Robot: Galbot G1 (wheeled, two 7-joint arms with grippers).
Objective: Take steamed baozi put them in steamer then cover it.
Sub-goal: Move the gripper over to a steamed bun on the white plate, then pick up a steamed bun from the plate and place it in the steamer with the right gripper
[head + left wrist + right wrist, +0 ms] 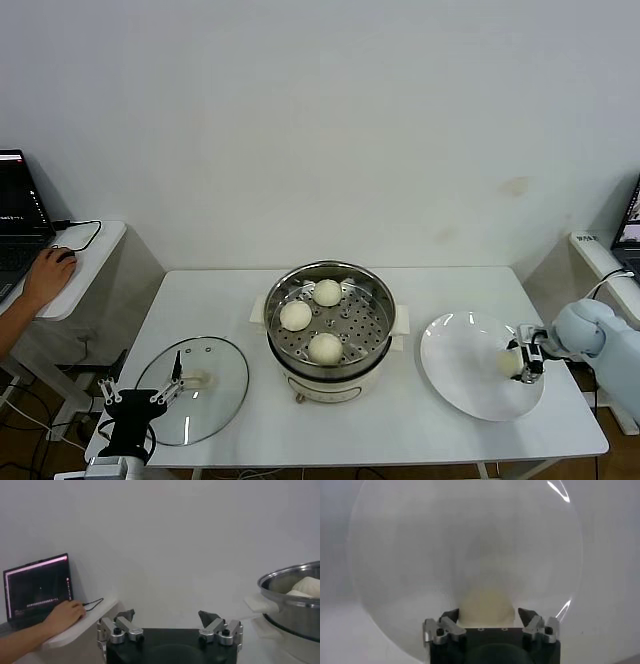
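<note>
Head view gives me three baozi (325, 347) in the steamer (330, 355), and my right gripper (519, 363) straddles a fourth bun (510, 362) near the plate's (465, 380) edge, grip unclear.

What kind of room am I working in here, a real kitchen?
More likely a lab or office test setup: a plain white table against a bare wall, and a person's hand on a mouse beside a laptop at a side desk.

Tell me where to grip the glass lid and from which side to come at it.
Grip the cover by its cream handle at the centre, coming from above: it lies flat on the table, and the raised handle is likely the only part fingers can close around.
</note>
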